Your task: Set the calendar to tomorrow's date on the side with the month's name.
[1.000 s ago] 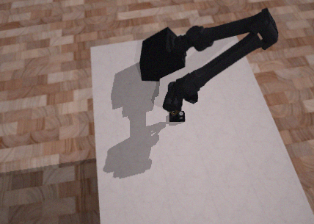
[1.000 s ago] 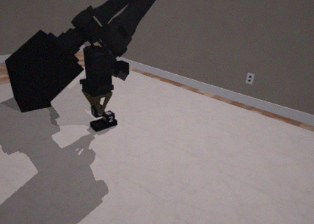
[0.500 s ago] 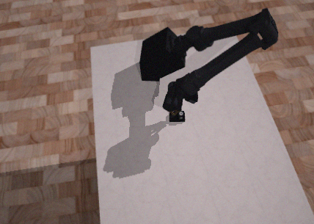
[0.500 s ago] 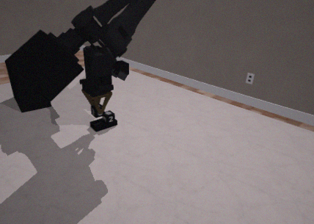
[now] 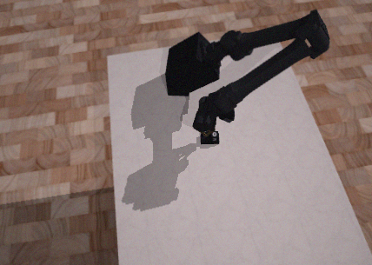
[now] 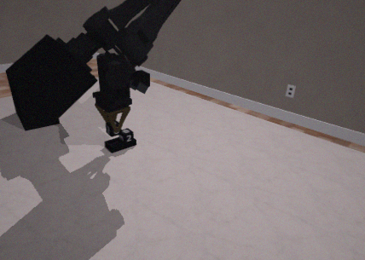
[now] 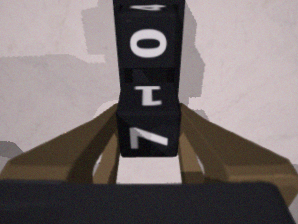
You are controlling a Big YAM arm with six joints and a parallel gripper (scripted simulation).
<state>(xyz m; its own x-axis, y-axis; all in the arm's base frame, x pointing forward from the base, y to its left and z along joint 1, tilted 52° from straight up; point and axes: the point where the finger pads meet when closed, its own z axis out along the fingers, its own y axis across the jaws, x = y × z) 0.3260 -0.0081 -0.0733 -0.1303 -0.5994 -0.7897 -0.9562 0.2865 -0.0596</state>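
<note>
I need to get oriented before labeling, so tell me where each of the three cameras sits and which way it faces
Top: high overhead, angled down at the table; the whole arm shows.
Exterior: low at table level, facing the wall; arm and gripper over the tray.
Wrist: on the gripper, looking along its tan fingers shut on the near cube.
Shared: exterior and wrist both show the cubes.
</note>
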